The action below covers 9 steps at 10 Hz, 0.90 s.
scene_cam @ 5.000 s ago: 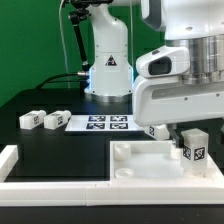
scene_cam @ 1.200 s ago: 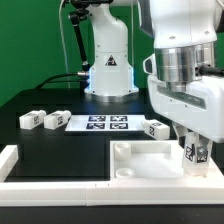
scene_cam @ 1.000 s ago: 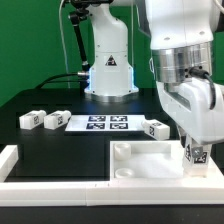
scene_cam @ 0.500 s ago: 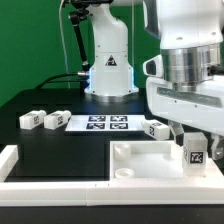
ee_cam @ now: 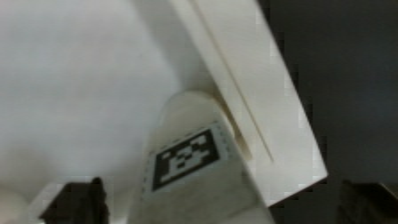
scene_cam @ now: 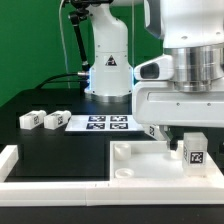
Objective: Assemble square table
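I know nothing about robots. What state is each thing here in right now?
Tabletop: lying flat, recessed face up.
Standing leg: upright on the tabletop by its edge.
Claw: open, straddling the standing leg without touching it.
Leftmost leg: lying loose on the black table.
Leg beside it: lying loose too.
Leg behind the tabletop: lying loose, partly hidden by the claw.
Marker board: flat on the table.

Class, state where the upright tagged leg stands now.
In the exterior view, the upright leg stands on the square slab near its front edge, at that view's right, under the gripper.
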Available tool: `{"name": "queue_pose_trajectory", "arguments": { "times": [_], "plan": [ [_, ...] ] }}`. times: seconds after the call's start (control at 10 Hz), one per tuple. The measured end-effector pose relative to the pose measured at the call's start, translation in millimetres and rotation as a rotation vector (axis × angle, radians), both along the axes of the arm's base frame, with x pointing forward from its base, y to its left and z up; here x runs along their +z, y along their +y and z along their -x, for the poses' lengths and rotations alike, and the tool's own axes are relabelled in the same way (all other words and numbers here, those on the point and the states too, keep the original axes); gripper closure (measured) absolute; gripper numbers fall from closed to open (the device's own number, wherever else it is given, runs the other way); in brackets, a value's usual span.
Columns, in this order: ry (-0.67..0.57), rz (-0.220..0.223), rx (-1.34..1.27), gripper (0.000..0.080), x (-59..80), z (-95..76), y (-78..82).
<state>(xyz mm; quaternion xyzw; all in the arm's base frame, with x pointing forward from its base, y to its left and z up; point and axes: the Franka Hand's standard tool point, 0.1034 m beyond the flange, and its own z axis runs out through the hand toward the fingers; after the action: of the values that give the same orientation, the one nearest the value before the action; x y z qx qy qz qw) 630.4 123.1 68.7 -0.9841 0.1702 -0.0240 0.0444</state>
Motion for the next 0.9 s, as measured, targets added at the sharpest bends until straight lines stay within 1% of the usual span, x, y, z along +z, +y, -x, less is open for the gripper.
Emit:
{"name": "queue_pose_trajectory", "arguments": {
  "times": [0.1, 0.2, 0.3, 0.4, 0.5, 0.8, 0.9],
  "plan": [
    [-0.004, 0.003, 0.054, 0.0151, 0.1, 0.2, 1.5],
    [-0.003, 0.001, 0.043, 0.0151, 0.0, 0.2, 0.9],
    [-0.002, -0.001, 0.029, 0.0241, 0.0, 0.3, 1.3],
    [-0.002, -0.001, 0.029, 0.0422, -0.1, 0.3, 1.2],
    [0.008, -0.004, -0.042, 0.0504, -1.2, 1.4, -1.1],
    [0.029, -0.025, -0.272, 0.0504, -1.6, 1.6, -1.9],
    [0.059, -0.030, -0.389, 0.0504, -1.3, 3.6, -1.9]
  ]
}}
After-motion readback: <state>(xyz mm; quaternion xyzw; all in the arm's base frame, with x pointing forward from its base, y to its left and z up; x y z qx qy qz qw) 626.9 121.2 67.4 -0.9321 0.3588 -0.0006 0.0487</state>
